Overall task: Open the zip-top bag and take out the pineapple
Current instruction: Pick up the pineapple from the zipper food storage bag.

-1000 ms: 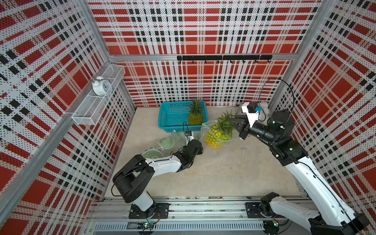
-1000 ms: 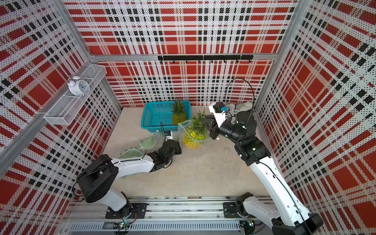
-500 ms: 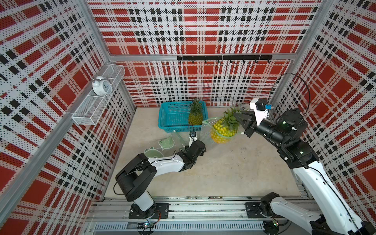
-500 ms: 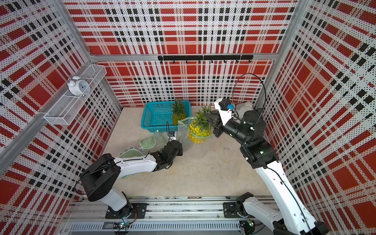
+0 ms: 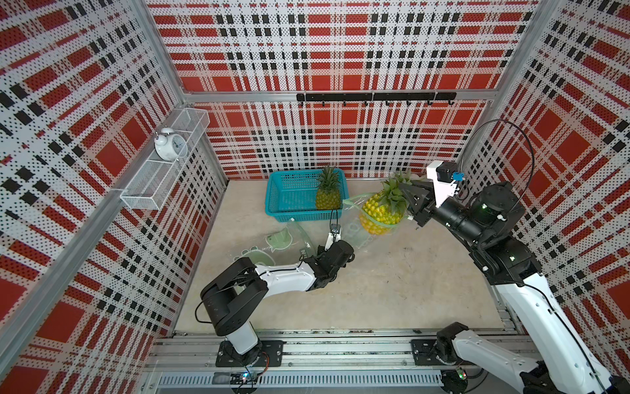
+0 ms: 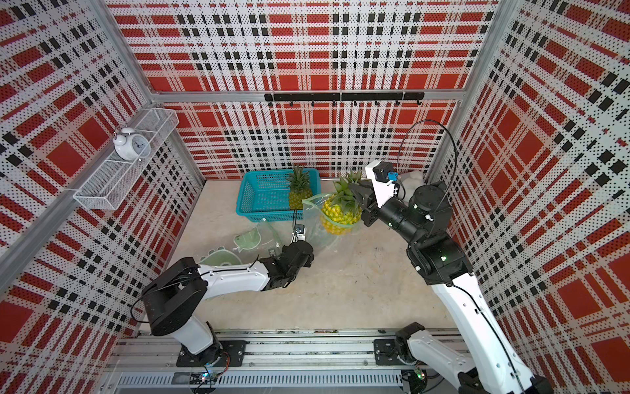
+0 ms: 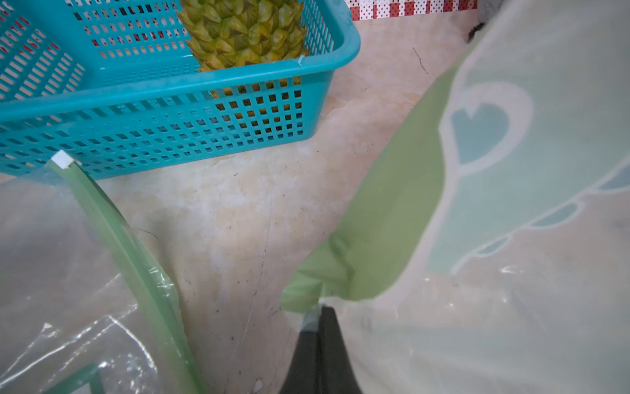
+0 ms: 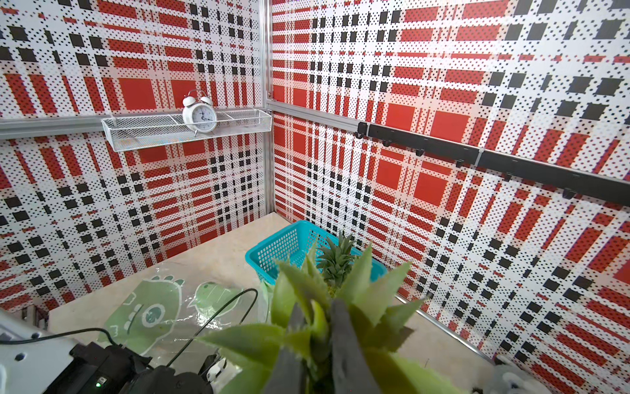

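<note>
The yellow pineapple (image 5: 381, 213) (image 6: 341, 215) hangs above the table at the back right. My right gripper (image 5: 404, 191) (image 8: 315, 307) is shut on its green leaf crown. A clear zip-top bag (image 5: 354, 233) (image 6: 315, 225) with a green zip rim still wraps the fruit's lower half and trails down to the table. Low beside the bag, my left gripper (image 7: 320, 308) is shut on the bag's printed plastic (image 7: 375, 238). In both top views the left fingertips are hidden behind the wrist.
A teal basket (image 5: 289, 204) at the back holds a second pineapple (image 5: 328, 196). Another clear bag with green prints (image 5: 272, 245) lies flat left of the left wrist. A wire shelf with a white clock (image 5: 169, 146) hangs on the left wall; a hook rail (image 5: 375, 97) on the back wall.
My right gripper has risen and drawn back to the right with the pineapple, pulling it partly up out of the bag. The left arm has shifted slightly right, still holding the bag.
</note>
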You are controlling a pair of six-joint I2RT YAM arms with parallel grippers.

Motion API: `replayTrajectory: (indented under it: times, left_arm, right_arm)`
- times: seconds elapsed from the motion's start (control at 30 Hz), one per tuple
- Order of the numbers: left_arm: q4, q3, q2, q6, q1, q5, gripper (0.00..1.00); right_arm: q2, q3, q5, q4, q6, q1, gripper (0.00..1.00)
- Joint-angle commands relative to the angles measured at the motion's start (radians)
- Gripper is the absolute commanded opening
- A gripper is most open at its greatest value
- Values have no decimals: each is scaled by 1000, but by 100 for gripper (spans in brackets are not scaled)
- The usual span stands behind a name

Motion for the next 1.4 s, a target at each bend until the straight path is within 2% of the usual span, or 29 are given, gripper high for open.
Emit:
replayTrajectory:
  times: [0.0, 0.23, 0.43, 0.77, 0.97, 1.2, 1.37]
  left_arm:
    - [-38, 29, 28, 78, -27, -35, 0]
    - [-34, 21, 39, 142, -64, -66, 0]
    - [-16, 11, 34, 214, -116, -141, 0]
    - [-60, 20, 74, 237, -123, -177, 0]
    - [-55, 4, 72, 272, -125, -200, 0]
    - [-26, 13, 83, 370, -183, -267, 0]
    - [-58, 65, 110, 363, -196, -241, 0]
  right_arm:
    - [-43, 77, -24, 193, 10, -6, 0]
    - [-44, 108, 54, 180, -18, -7, 0]
    - [-39, 101, 104, 159, -32, -5, 0]
    - [-46, 115, 61, 203, -17, -5, 0]
    - [-55, 139, 79, 203, -23, -6, 0]
    - [-58, 137, 81, 231, -17, -6, 0]
    - [-53, 136, 71, 246, -5, -5, 0]
